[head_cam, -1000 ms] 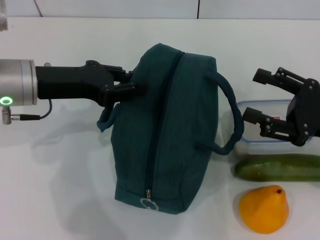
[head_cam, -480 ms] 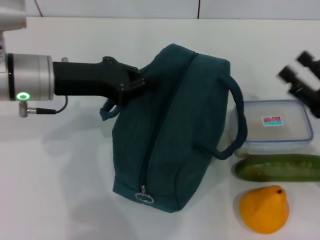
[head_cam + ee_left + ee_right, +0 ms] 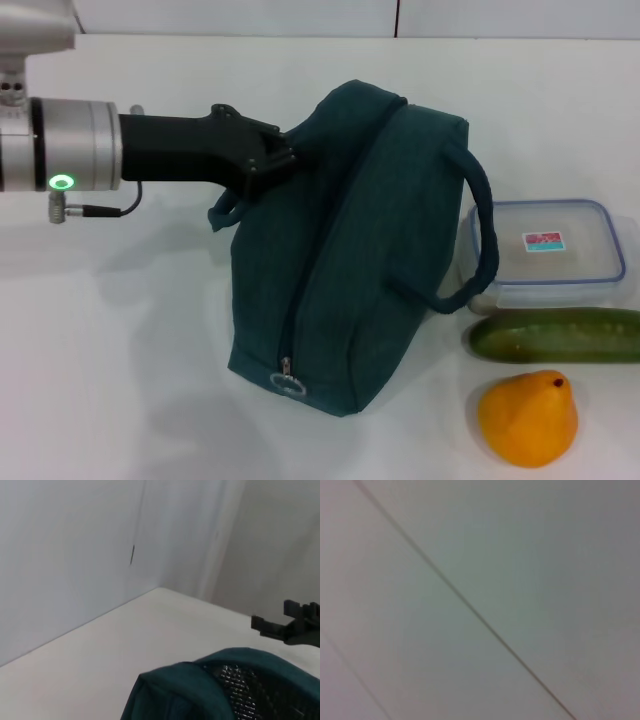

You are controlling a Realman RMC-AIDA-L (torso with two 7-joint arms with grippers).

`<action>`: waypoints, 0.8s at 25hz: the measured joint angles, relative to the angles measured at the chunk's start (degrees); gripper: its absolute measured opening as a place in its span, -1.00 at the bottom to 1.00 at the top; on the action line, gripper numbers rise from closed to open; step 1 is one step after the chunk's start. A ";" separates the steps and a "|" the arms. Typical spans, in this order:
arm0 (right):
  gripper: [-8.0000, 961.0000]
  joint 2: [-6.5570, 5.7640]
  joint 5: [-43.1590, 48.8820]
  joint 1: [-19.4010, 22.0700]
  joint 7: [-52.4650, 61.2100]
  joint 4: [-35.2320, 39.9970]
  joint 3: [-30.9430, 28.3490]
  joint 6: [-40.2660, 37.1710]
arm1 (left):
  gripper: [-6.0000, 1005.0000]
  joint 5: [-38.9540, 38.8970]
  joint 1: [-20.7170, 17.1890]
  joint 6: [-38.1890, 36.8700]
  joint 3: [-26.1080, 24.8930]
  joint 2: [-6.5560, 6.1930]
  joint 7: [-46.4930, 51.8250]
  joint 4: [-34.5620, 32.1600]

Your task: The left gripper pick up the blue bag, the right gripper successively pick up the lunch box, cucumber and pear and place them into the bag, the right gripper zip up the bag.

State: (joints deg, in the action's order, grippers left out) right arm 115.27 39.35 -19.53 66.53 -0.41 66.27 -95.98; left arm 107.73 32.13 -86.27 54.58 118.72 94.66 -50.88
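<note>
Gone from head view: right gripper. Left gripper (image 3: 268,158) jaws clamped on blue bag (image 3: 350,250), tilting it beside lunch box (image 3: 548,253).

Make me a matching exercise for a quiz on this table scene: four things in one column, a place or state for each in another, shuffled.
Things:
1. blue bag
2. lunch box
3. cucumber
4. pear

Places or states:
A. lies between the lunch box and the pear
B. gripped at its upper left edge by the left gripper
C. nearest the table's front edge, on the right
D. beside the bag's right handle, red sticker on its lid

Pairs: 1-B, 2-D, 3-A, 4-C
</note>
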 joint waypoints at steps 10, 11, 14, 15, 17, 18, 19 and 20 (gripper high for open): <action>0.58 0.17 -0.09 1.43 5.11 -1.68 -0.34 2.27 | -0.90 0.90 1.01 0.71 0.18 0.76 -0.39 1.03; 0.58 0.15 -0.09 1.30 6.27 -1.75 -0.41 2.67 | -0.90 0.94 1.14 0.85 0.20 0.76 -0.47 1.43; 0.56 0.11 -0.12 1.37 9.83 -1.70 -0.58 5.23 | -0.90 1.11 1.52 1.07 0.27 0.76 -0.47 2.48; 0.56 0.12 -0.13 1.41 10.59 -1.71 -0.71 6.44 | -0.90 1.13 1.56 1.09 0.30 0.74 -0.48 2.64; 0.56 0.13 -0.13 1.44 11.15 -1.75 -0.79 7.36 | -0.90 1.15 1.60 1.10 0.31 0.71 -0.52 2.76; 0.56 0.17 -0.11 1.40 11.92 -1.82 -0.85 8.54 | -0.90 1.15 1.60 1.10 0.31 0.71 -0.52 2.76; 0.57 0.22 -0.03 1.32 12.41 -1.84 -0.78 8.81 | -0.90 1.16 1.60 1.11 0.31 0.70 -0.53 2.78; 0.57 0.27 0.17 1.20 13.06 -1.94 -0.64 9.04 | -0.90 1.16 1.61 1.11 0.32 0.69 -0.53 2.79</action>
State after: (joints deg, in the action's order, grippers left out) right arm 115.54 39.52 -18.33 79.59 -2.35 65.63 -86.94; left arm 108.89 33.74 -85.16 54.90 119.41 94.13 -48.09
